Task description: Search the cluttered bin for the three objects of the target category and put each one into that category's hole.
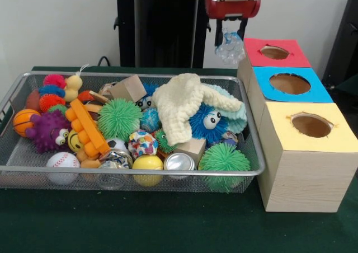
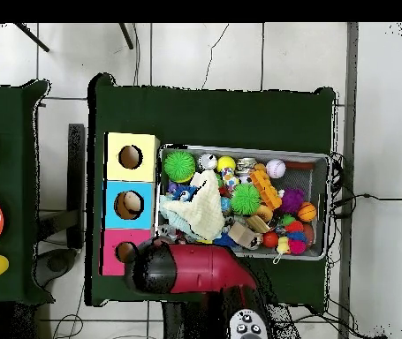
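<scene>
A clear, crinkly object hangs pinched in my jaws, raised beside the red-topped box's hole. My gripper is closed on it. Blue and yellow holes follow alongside the cluttered mesh bin on the green desk.

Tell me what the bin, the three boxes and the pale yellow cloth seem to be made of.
Bin: silver metal wire mesh, you see through it.
Boxes: light wood, by the grain, though it could be veneer; tops matte red, blue, yellow.
Cloth: soft knitted or terry fabric, draped in folds.
</scene>
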Controlling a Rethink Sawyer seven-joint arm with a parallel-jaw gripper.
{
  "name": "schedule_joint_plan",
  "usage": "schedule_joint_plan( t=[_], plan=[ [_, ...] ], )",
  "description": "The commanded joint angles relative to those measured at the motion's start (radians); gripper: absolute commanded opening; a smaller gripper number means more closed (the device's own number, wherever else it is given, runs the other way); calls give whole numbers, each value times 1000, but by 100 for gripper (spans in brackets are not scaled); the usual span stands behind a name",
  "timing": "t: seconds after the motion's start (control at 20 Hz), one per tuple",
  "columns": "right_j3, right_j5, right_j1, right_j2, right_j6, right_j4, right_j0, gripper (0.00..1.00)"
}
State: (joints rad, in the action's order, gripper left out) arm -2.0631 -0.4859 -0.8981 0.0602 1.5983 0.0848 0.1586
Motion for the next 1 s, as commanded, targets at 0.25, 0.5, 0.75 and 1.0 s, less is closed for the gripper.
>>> schedule_joint_plan(
  t=[0.25, 0.5, 0.75, 1.0],
  plan=[
    [-25, -175, -115, -52, 248, -113, -44, 0],
    [1, -144, -64, -67, 284, -125, -88, 0],
    [28, -85, 7, -83, 312, -152, -133, 0],
    [69, -71, 56, -99, 334, -180, -179, 0]
  ],
)
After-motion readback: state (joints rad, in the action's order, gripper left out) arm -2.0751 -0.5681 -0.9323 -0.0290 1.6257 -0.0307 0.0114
